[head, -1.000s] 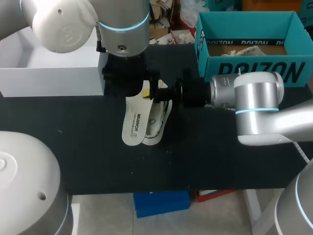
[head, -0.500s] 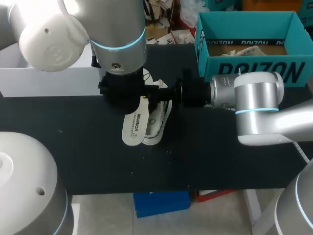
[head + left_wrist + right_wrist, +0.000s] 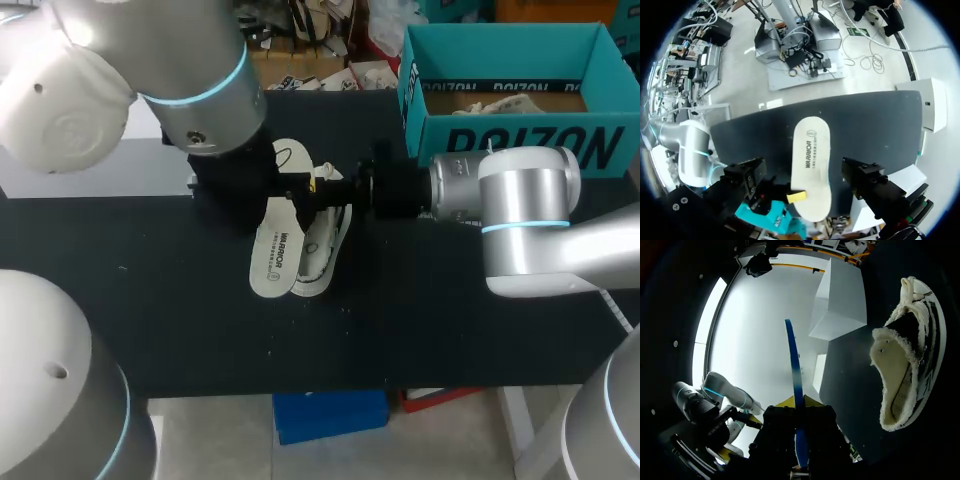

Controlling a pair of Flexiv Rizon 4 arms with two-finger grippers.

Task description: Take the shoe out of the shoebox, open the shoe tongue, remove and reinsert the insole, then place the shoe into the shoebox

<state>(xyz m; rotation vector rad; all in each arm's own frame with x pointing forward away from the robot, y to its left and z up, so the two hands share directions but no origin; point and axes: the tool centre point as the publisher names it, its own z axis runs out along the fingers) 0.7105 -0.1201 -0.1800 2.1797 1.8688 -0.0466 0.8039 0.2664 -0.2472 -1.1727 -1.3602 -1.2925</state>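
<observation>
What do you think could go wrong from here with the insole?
The right gripper pinches the insole only at one edge, so it may slip or flop. The shoe lies unheld and may slide when pushed. The open left gripper hovers close, so the arms might collide.

One shoe [image 3: 326, 246], one insole [image 3: 275, 250], one teal shoebox [image 3: 520, 150], one white box [image 3: 95, 168], two arms [image 3: 160, 60] [image 3: 520, 215]

In the head view, the left tool appeared as a dark shape below the left arm [image 3: 200, 110] and covered one edge of the insole [image 3: 280, 235]. The insole overlapped the shoe [image 3: 325, 240], concealing its near side. The right tool [image 3: 318, 188] appeared only as a dark mass, its fingertips indistinguishable.
</observation>
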